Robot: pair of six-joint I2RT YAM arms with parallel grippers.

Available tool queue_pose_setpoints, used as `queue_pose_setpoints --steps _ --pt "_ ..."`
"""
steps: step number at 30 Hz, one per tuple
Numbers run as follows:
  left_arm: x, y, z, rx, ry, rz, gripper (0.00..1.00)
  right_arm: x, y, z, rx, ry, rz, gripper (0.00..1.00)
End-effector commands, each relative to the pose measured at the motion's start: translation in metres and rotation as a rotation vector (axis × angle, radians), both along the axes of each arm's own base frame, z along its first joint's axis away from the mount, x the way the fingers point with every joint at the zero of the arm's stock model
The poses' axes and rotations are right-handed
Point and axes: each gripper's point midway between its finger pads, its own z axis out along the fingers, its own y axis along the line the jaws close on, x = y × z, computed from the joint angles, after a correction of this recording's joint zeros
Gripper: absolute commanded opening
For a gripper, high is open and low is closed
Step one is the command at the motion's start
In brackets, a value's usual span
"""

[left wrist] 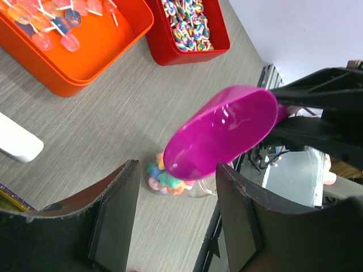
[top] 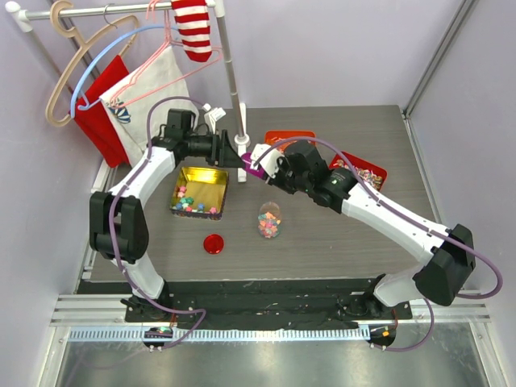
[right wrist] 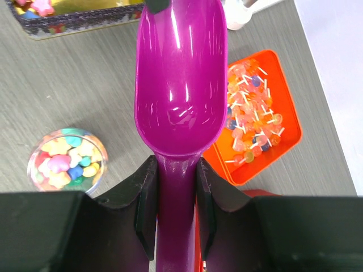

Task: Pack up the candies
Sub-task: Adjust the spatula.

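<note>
Left tool (left wrist: 177, 164): jaws wide apart, gripping nothing. It hovers just behind the tin, close to the scoop's tip; I cannot tell if they touch.

Gold tin (top: 201, 177): the loose candies (top: 193, 201) sit along its near side. A red lid (top: 213, 243) lies on the table (top: 322, 242) in front of it.

Jar (top: 269, 220): open, upright, already holding more of the pastel candies. It stands just right of the tin.

Scoop (right wrist: 178, 85): magenta, bowl empty, raised above the table between tin and jar.

Right tool (right wrist: 174, 192): clamped firmly on the scoop handle.

Orange tin (right wrist: 258, 158) and red tin (left wrist: 170, 54): further right, holding other sweets.

Risks, as I judge them:
- The two arms crowd one spot, so a bump could twist the scoop in its grip.
- The jar mouth looks wider than the scoop bowl, but a fast tip could still scatter candies.
- A low pass could knock the jar over.
- Dipping into the wrong tin would mix the sweets.
</note>
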Motion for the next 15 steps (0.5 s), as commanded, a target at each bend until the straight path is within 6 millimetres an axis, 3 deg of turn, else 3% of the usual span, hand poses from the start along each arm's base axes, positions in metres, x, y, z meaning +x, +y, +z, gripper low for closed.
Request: queue_pose_setpoints --steps 1,5,11,15 --pt "0.002 -0.006 0.028 -0.050 -0.045 -0.038 0.59 -0.009 0.012 0.016 0.050 -0.030 0.063 0.01" --pt "0.000 -0.009 0.031 -0.084 -0.013 -0.071 0.58 -0.012 0.019 0.014 0.036 -0.035 0.076 0.01" --pt "-0.005 -0.015 0.026 -0.112 0.032 -0.112 0.41 -0.006 0.023 0.023 0.027 -0.070 0.048 0.01" --pt "-0.009 -0.017 0.024 -0.123 0.050 -0.132 0.39 0.000 0.018 0.026 0.012 -0.103 0.016 0.01"
